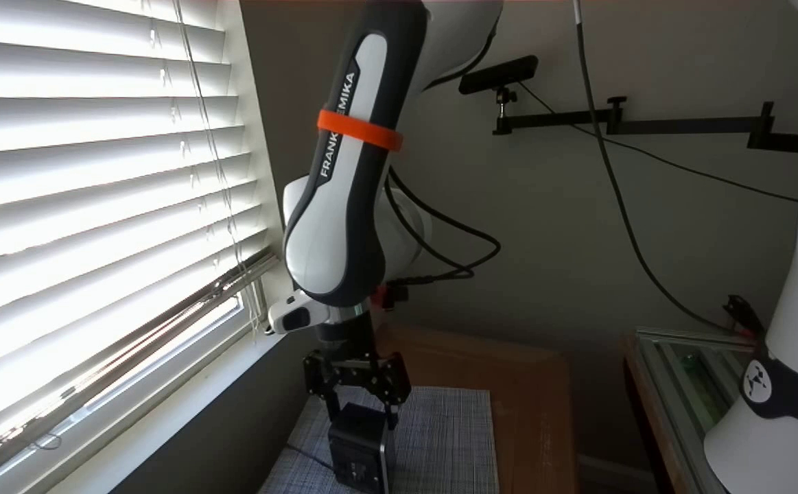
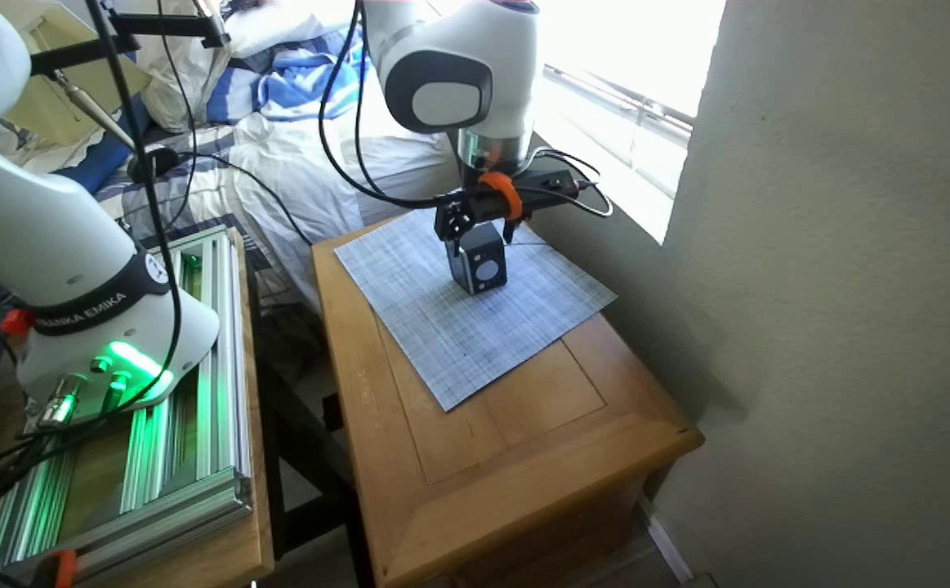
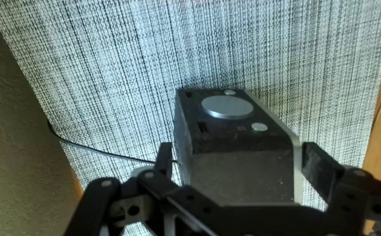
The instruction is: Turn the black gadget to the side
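Observation:
The black gadget point(image 1: 356, 456) stands upright on the grey woven mat point(image 1: 450, 432). Its pale round face shows in an exterior view where the gadget point(image 2: 477, 263) stands under the gripper, and in the wrist view, where the gadget point(image 3: 239, 177) also shows its plain top. A dark printed side faces the camera in an exterior view. My gripper point(image 1: 363, 420) points down with one finger on each side of the gadget; it also shows in an exterior view point(image 2: 481, 239). In the wrist view the gripper point(image 3: 237, 144) is open: mat shows between the left finger and gadget, while the right finger is very close to the pale edge.
A thin black cable point(image 3: 95, 150) runs from the gadget over the mat's edge. The mat lies on a wooden table point(image 2: 524, 441) beside a wall and a window sill point(image 1: 186, 418). A bed point(image 2: 278, 180) and the robot's base frame point(image 2: 221, 392) stand near the table.

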Controlling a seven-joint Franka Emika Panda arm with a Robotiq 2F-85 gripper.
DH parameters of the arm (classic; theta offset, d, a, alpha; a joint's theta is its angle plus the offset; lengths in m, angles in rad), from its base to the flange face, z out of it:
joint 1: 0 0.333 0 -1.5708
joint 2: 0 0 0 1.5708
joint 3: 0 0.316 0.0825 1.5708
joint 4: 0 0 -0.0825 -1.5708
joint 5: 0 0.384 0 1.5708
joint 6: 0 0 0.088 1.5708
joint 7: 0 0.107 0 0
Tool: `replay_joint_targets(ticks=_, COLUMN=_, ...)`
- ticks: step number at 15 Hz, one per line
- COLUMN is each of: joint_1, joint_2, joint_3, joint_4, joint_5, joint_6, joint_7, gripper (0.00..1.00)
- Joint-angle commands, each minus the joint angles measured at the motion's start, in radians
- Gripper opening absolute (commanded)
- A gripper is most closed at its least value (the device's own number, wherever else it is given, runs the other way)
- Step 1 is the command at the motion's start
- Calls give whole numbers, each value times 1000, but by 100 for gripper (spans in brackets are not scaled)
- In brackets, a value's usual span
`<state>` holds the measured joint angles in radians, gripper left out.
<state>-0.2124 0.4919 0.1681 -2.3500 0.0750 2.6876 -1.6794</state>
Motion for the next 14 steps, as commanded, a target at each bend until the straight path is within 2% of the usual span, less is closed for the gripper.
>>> replay_joint_targets(ticks=1, joint_1=37, joint_2=-67, joint_3=-34, joint_4=-40, joint_5=-30, joint_6=-3, joint_7=77, gripper=100)
replay_joint_targets(ticks=4, joint_1=19, joint_2=-106, joint_3=-13, joint_4=-54, joint_5=25, joint_6=-1, joint_7=128, gripper=100)
replay_joint_targets(ticks=10, joint_1=38, joint_2=-204, joint_3=-25, joint_4=-95, joint_5=45, joint_6=-31, joint_7=329, gripper=100)
replay_joint_targets(ticks=14, joint_1=63, joint_2=-271, joint_3=-31, joint_4=-98, joint_5=59, joint_6=-136, joint_7=490, gripper=100)
